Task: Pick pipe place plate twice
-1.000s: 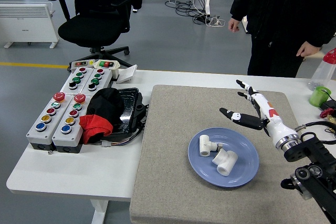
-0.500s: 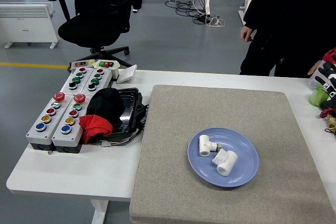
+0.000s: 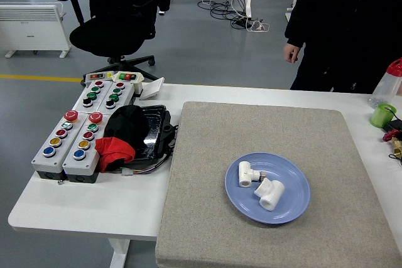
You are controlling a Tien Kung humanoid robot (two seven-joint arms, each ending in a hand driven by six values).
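1. Since a second ago, the right robot hand, then spread open and empty at 2 o'clock from the plate (image 3: pixel 295 208), has been drawn out of view; half a second ago only its fingertips were seen at the right edge, and now neither robot hand is seen, so how far open either is cannot be told.
2. Two white pipes are seen on the blue plate: a tee pipe (image 3: pixel 247 173) toward 10 o'clock and an elbow pipe (image 3: pixel 269 193) near the centre, close together.
3. The plate is set on the grey mat (image 3: pixel 220 136), toward 4 o'clock on the desk (image 3: pixel 75 208).
4. A person (image 3: pixel 342 23) in dark clothes is standing at 1 o'clock beyond the desk, one hand hanging free.
5. A button box (image 3: pixel 78 130) and a black and red cloth (image 3: pixel 122 136) are lying at 9 o'clock, untouched.
6. Both placements are judged done; no pipe is seen off the plate, so no further pick seems called for, only that the arm be kept clear.
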